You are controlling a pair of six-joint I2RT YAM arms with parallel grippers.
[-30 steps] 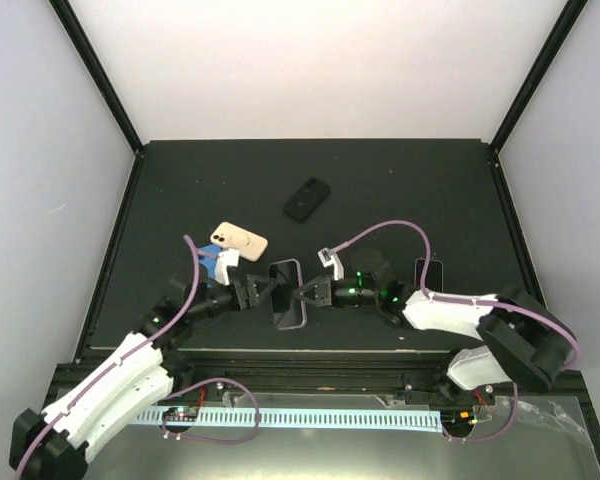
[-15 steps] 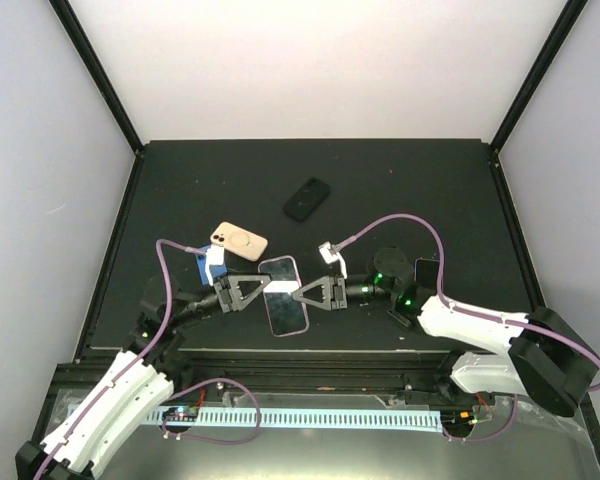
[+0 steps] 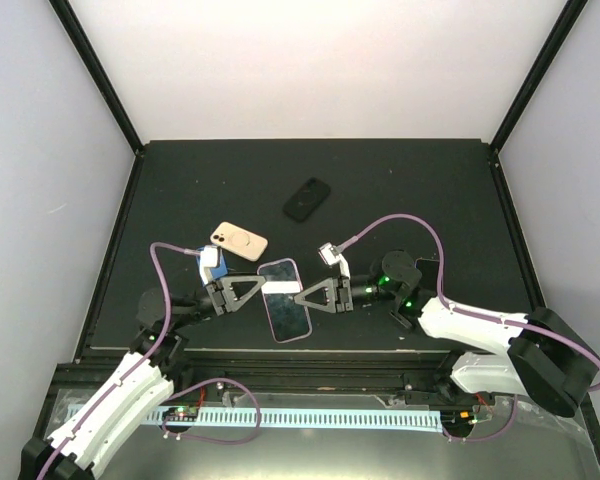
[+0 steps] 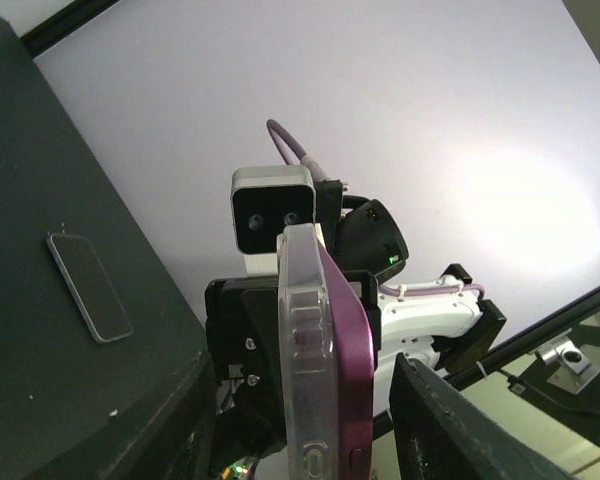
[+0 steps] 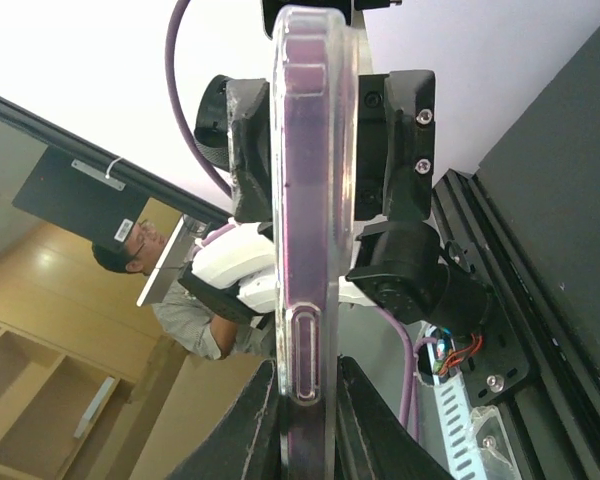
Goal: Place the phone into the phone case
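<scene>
One purple phone [image 3: 285, 299] w/ clear shell round its rim (dark screen up) is held over the table [image 3: 400, 190] nr its near edge. Long axis runs far-to-near, far end tipped slightly left. R gripper [image 3: 302, 297] pinches its right edge. L gripper [image 3: 264, 289] jaws straddle the left edge, apart.

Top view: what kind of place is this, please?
Probably a robot test booth in a lab: a black table closed in by plain white walls, with the left arm and right arm mounted at its near edge.
</scene>
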